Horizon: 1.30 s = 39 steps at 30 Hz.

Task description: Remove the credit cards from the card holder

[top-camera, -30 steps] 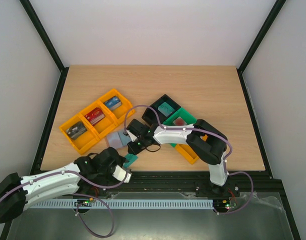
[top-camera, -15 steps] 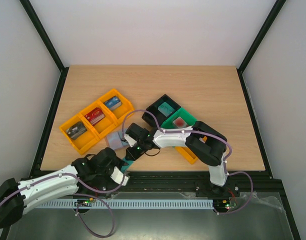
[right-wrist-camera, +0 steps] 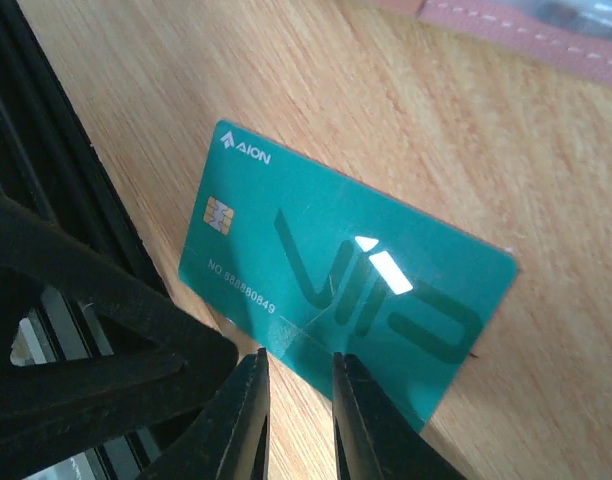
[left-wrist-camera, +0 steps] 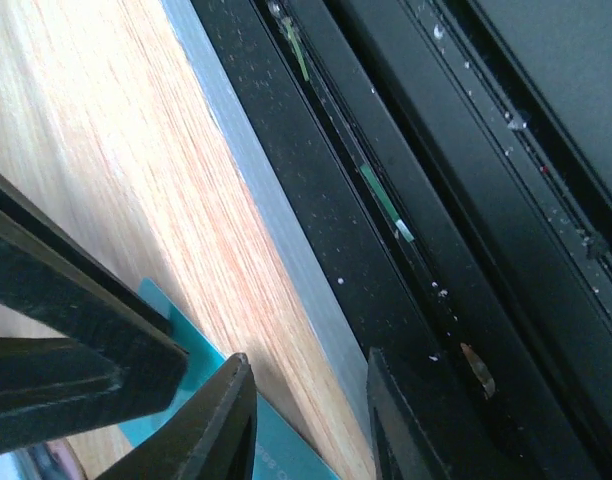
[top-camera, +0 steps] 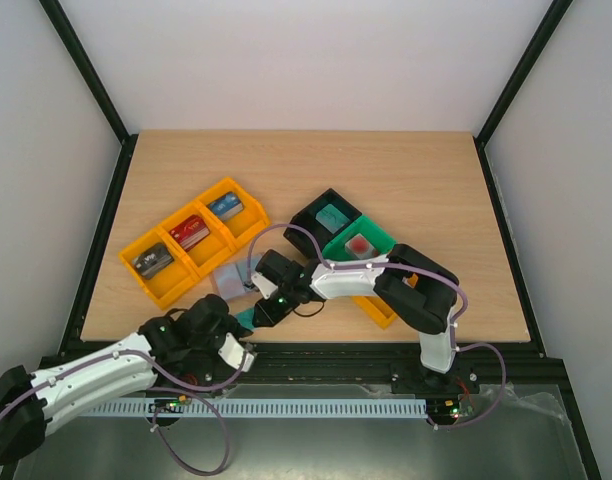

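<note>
Wooden table (top-camera: 406, 180) in a walled booth, with a black rail (left-wrist-camera: 466, 250) along its near edge. The teal card (right-wrist-camera: 336, 290) lies flat and face up on the wood close to that edge. It is out of the card holder (top-camera: 229, 279), which sits just beyond it toward the orange bin (top-camera: 128, 256). The right gripper (right-wrist-camera: 298, 362) points down at the card's rail-side long edge, fingers a narrow gap apart and clamped on nothing. Whether the tips touch the card cannot be told. The card's long axis runs skewed across the right wrist view, upper left to lower right, so it is not square to the finger gap. The left gripper (left-wrist-camera: 308, 362) hangs over the rail side, fingers apart and empty, with a corner of the card showing below them. The card therefore lies between the two grippers, the right one directly over it and nearer, the left just beside it. Judgement: a flat card gives little to pinch, so the pick probably depends on raising or sliding that near edge toward the left fingers.
</note>
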Tool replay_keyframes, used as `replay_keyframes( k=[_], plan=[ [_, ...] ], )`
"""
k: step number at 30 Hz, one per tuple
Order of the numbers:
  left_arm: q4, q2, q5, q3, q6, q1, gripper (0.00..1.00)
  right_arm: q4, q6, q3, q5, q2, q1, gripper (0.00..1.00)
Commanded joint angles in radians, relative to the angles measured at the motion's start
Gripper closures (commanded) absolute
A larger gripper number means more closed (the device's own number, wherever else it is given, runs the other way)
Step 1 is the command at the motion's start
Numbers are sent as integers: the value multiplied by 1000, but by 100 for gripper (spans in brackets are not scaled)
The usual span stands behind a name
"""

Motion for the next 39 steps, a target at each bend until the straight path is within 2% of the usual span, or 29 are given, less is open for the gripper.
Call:
replay_keyframes(
  k=[1, 5, 10, 12, 16, 22, 25, 31, 36, 39],
  plan=[
    [20, -139, -232, -22, 77, 35, 71, -70, -5, -40, 9, 1, 14, 81],
    [-37, -219, -231, -20, 78, 36, 70, -82, -13, -38, 15, 4, 13, 81],
    [-349, -269, -144, 82, 47, 36, 48, -99, -14, -30, 12, -12, 12, 81],
    [-384, -280, -169, 87, 49, 40, 43, -114, -12, -6, 4, -29, 12, 81],
    [-309, -223, -268, 52, 58, 88, 37, -85, 39, 13, -7, -72, -2, 81],
    [-221, 41, -170, 142, 34, 302, 36, -49, 132, -34, 22, -133, -35, 81],
    [-121, 163, -158, 170, 6, 352, 38, -25, 169, -64, 51, -172, -53, 77],
    [-51, 221, -144, 116, 37, 323, 39, -1, 203, -75, 104, -151, -84, 77],
    [31, 324, -201, 96, -84, 169, 42, 13, 217, -80, 109, -126, -88, 77],
    [33, 320, -174, 84, -93, 116, 43, 22, 225, -101, 109, -131, -88, 77]
  ],
)
